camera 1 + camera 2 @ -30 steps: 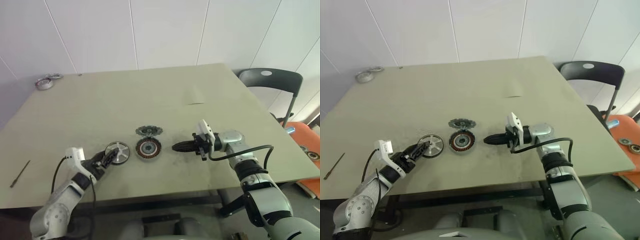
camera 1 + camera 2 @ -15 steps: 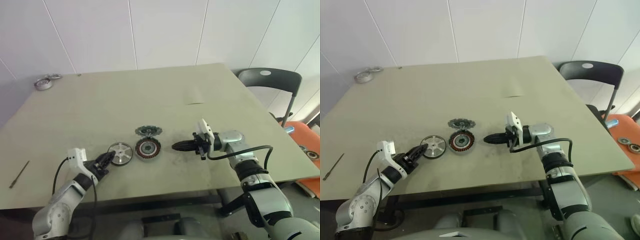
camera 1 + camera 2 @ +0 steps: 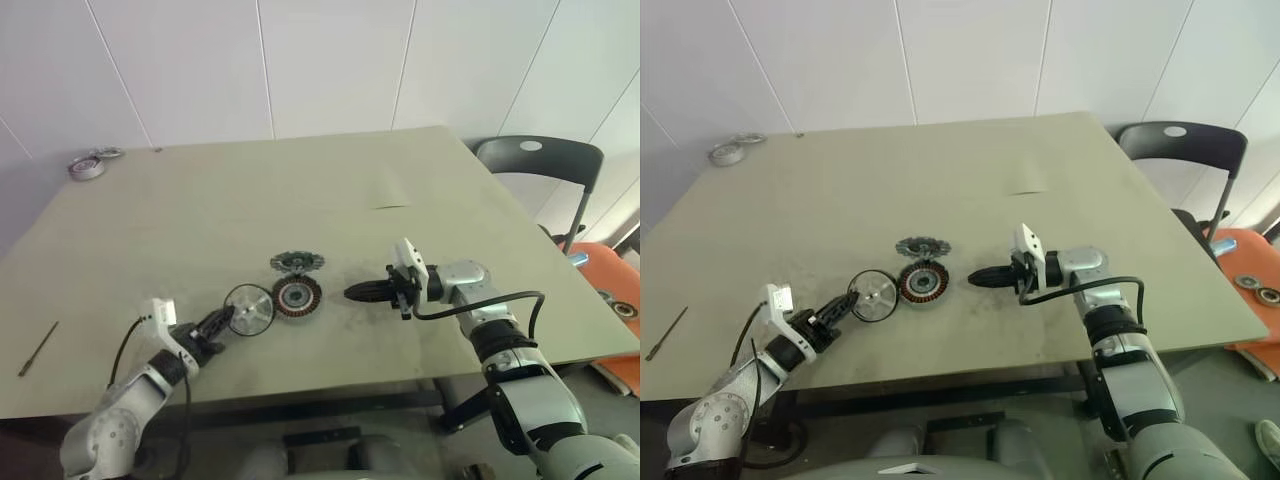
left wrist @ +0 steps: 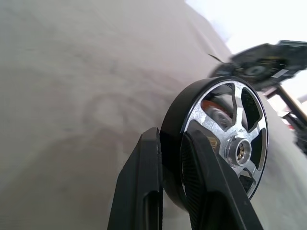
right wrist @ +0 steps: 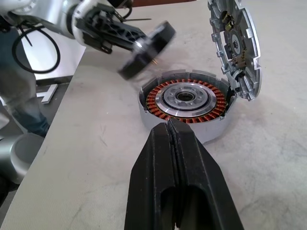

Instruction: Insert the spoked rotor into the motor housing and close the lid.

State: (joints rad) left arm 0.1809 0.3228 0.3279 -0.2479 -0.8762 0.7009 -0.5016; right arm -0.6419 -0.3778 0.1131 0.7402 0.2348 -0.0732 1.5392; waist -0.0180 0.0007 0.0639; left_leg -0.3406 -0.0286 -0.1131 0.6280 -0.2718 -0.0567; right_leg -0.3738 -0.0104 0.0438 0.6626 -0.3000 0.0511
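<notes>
My left gripper [image 3: 225, 319] is shut on the dark rim of the spoked rotor [image 3: 249, 307], a silver six-spoke disc held tilted on edge just above the table. In the left wrist view the two fingers [image 4: 144, 191] pinch the rim of the rotor [image 4: 225, 139]. Right beside it sits the motor housing [image 3: 298, 297], its copper windings ringing a silver centre [image 5: 184, 98]. The grey-green toothed lid [image 5: 235, 43] stands open behind the housing. My right gripper [image 3: 352, 293] is shut and empty, pointing at the housing from its other side.
Motor parts [image 3: 88, 165] lie at the table's far left corner. A thin rod [image 3: 38, 348] rests near the left edge. A dark chair [image 3: 540, 160] and an orange object [image 3: 612, 290] stand off the table's right side.
The left gripper closed on the rotor's rim and tipped the rotor up off the table, a little closer to the housing. The right arm stayed still.
</notes>
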